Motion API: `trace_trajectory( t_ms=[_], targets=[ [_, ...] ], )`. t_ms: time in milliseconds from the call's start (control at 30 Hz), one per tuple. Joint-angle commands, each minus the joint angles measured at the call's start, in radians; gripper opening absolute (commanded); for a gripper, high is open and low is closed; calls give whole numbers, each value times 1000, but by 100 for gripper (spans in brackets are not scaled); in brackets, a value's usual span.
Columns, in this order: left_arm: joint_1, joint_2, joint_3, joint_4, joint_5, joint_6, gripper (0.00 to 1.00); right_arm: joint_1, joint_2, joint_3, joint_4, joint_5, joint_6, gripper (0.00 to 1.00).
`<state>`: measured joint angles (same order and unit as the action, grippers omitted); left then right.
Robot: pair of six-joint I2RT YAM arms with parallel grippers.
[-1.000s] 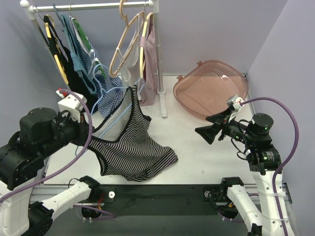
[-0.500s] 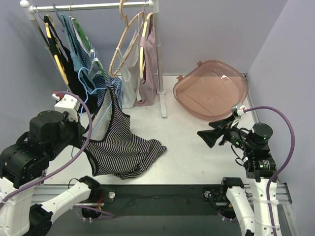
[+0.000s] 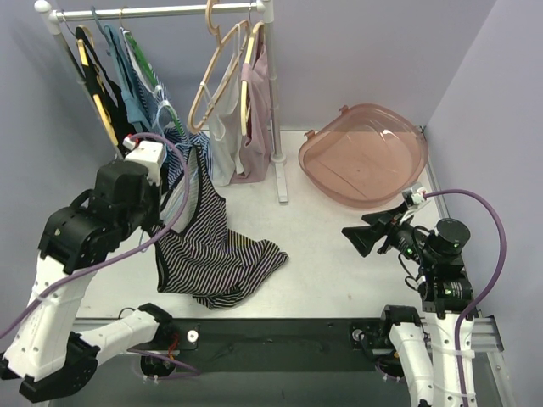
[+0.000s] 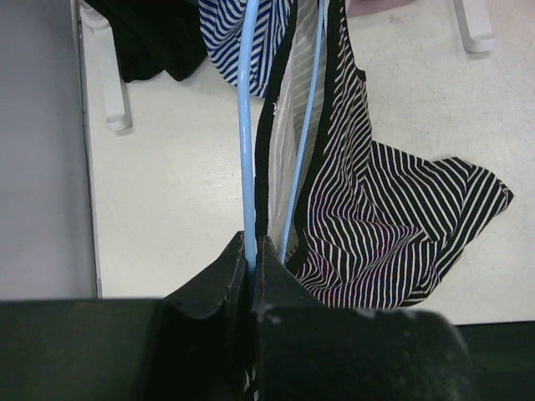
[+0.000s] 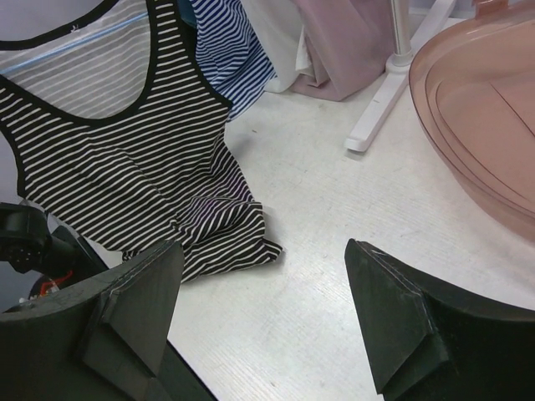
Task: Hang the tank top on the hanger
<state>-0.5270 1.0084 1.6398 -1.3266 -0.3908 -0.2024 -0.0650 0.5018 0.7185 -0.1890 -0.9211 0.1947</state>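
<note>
- White table: work surface, walled in by pale purple panels.
- White metal clothes rail, far left corner. On it hang a plain black garment, a blue-and-white striped garment, a dusty pink garment and 2 thick tan wooden hangers.
- Translucent pink plastic basin: far right of the table, tilted against the back wall, well apart from the clothing.
- Black-and-white striped tank top with black trim: left half of the table, just in front of the rail. Its shoulder end is lifted up toward the left arm. Its hem end lies crumpled on the table. The neck opening gapes and shows the light grey inside.
- Slim pale-blue rod hanger: 2 of its rods show in the left wrist view. 1 runs along the outer edge of the top's black trim. The other crosses the grey inside of the top. The hook is not visible.
- Left gripper: jaws pinched tight on the thicker blue rod, with the striped fabric touching its right side.
- Right gripper: jaws spread wide and holding nothing. It hangs above bare table on the right, pointed at the top and clear of it.
</note>
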Motion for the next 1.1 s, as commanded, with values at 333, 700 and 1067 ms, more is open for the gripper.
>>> trace_trajectory(
  t_ms=[333, 700, 1067],
  targets=[
    [77, 168, 153, 213, -43, 57, 0, -32, -52, -44, 39, -9, 43, 80],
    [94, 242, 233, 253, 29, 34, 0, -48, -72, -67, 43, -4, 57, 80],
    [120, 360, 383, 286, 40, 26, 0, -62, -88, -80, 52, -1, 75, 81]
  ],
)
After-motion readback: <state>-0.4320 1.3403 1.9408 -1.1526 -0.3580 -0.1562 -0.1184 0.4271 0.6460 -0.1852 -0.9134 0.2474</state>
